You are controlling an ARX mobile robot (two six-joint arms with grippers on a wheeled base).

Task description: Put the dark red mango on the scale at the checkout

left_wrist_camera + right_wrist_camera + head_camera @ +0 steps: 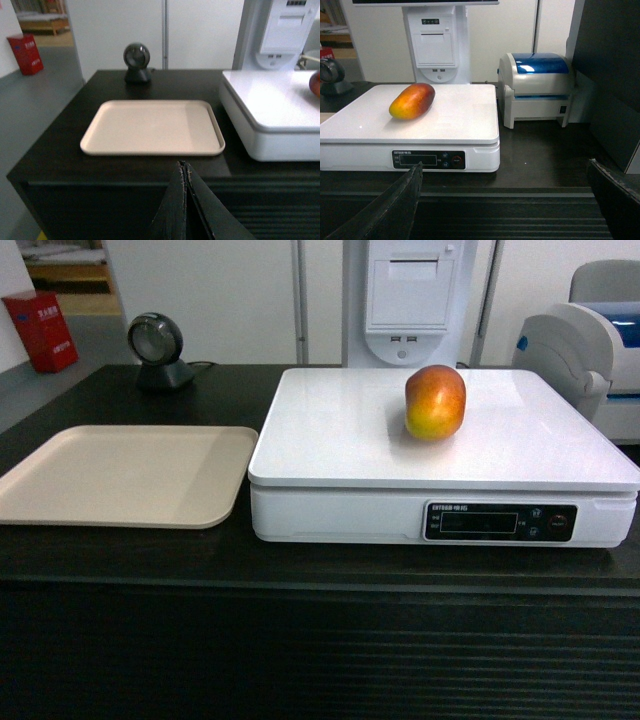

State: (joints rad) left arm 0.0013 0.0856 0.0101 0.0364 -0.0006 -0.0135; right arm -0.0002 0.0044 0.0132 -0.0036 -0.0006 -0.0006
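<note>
On white scale atop dark checkout: dark red mango lying on side, nothing touching it, likely final placement. Beige tray beside scale. Left gripper pressed together; right gripper spread wide, both low, short of counter.

Shop checkout, weighing scale, barcode scanner, label printer

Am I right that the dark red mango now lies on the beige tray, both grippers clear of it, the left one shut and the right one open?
Not quite: the dark red mango lies on the white scale, as the head view shows; the beige tray beside it holds nothing. The rest stands: the left gripper is shut, the right gripper open, both clear of it.
</note>
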